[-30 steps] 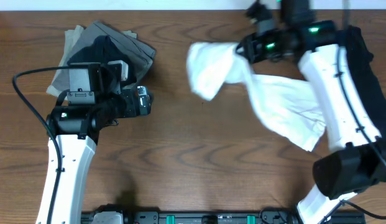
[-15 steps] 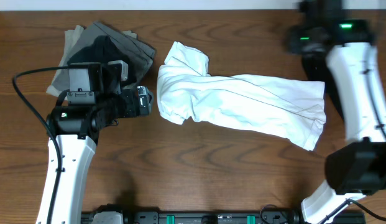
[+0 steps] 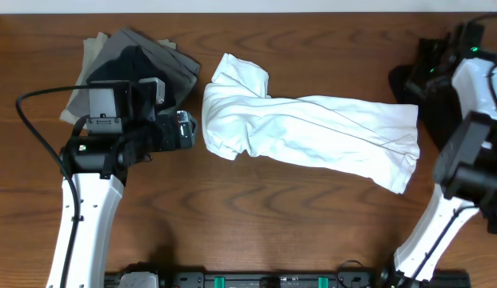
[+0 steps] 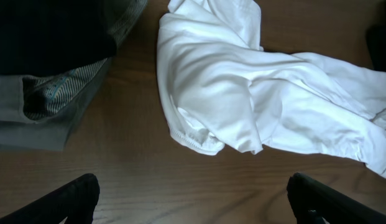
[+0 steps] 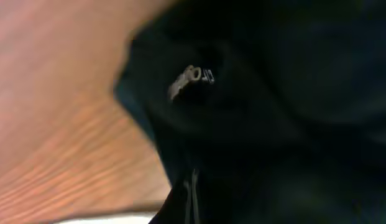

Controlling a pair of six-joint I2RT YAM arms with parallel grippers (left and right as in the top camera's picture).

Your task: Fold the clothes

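Note:
A white garment (image 3: pixel 312 136) lies crumpled and stretched across the middle of the wooden table; it also shows in the left wrist view (image 4: pixel 242 93). My left gripper (image 3: pixel 190 132) is open and empty just left of its bunched end, its fingers wide apart over bare wood (image 4: pixel 193 199). My right gripper (image 3: pixel 426 70) is at the far right over a black garment (image 3: pixel 442 108). That black cloth (image 5: pixel 273 124) with a metal zip pull (image 5: pixel 193 78) fills the blurred right wrist view. The right fingers cannot be made out.
A stack of folded grey and dark clothes (image 3: pixel 144 56) sits at the back left, partly under my left arm, and shows in the left wrist view (image 4: pixel 50 37). Bare wood (image 3: pixel 272 216) lies in front of the white garment.
The right gripper let go of the white garment, which now lies spread on the table. The right arm then swung right to the black garment. The left arm has not moved.

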